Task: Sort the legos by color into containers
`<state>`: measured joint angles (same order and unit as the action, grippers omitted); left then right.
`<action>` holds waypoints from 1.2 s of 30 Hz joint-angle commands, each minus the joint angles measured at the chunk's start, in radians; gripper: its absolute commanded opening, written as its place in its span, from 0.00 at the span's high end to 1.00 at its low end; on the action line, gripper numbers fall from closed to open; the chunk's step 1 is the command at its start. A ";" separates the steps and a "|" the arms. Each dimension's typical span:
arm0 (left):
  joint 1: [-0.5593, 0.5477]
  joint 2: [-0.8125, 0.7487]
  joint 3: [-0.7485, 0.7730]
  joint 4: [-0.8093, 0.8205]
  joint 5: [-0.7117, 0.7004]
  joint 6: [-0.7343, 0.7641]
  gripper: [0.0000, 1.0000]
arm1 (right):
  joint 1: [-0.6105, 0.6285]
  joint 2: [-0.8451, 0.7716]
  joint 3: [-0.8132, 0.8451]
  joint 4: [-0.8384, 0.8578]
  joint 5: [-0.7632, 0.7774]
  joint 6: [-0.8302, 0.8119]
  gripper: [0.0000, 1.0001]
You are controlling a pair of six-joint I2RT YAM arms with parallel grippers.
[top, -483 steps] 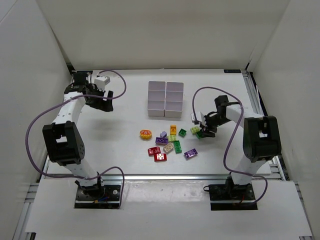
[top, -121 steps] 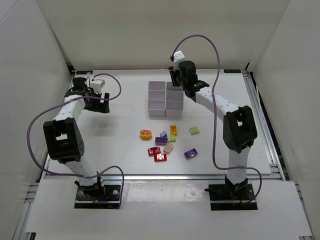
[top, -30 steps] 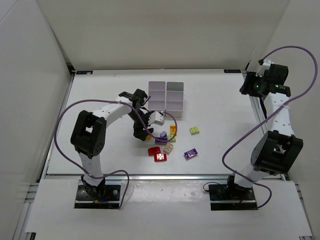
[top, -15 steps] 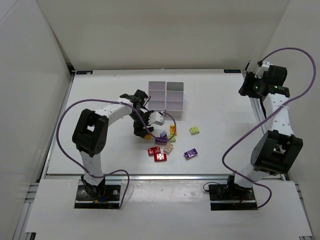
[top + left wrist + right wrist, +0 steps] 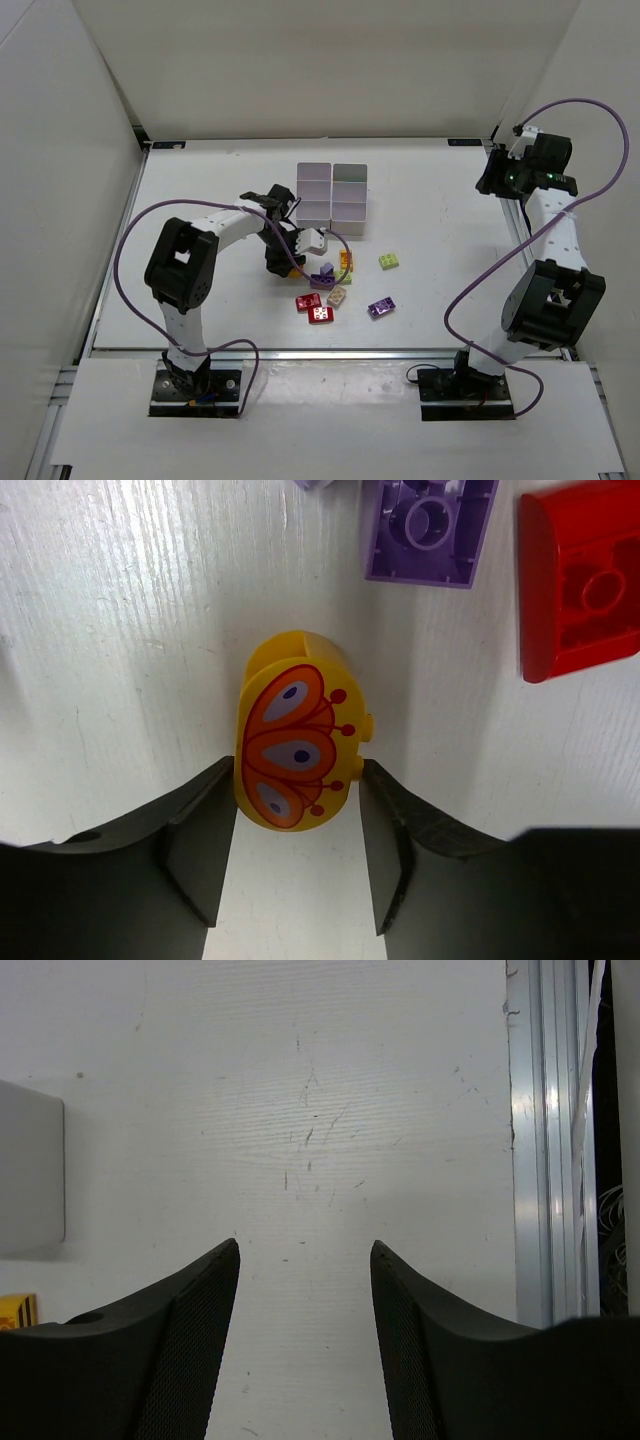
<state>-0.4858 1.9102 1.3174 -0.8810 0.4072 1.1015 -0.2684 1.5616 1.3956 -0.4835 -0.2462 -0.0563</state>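
I pinch the left gripper (image 5: 298, 772) on the butterfly brick (image 5: 295, 725), near-side of the containers (image 5: 332, 190), for binning; the right gripper (image 5: 305, 1247) gapes empty.

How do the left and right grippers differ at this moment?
Position: the left gripper is down among the legos, while the right gripper sits by the table's right rail, far from them.
Contents: the left gripper's fingers press both sides of a yellow butterfly-printed piece, while the right gripper's fingers stand apart with nothing between them.
Shared: both have the same black two-finger build and point down at the table.
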 commanded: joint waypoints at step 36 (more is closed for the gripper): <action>0.233 0.081 0.597 -0.127 0.553 -1.097 0.90 | 0.005 -0.066 -0.046 0.031 -0.067 0.021 0.41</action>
<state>-0.2653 1.9499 1.8538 -1.0100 0.8745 0.1734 -0.2680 1.5356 1.3563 -0.4709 -0.2928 -0.0509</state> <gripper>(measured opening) 0.570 0.592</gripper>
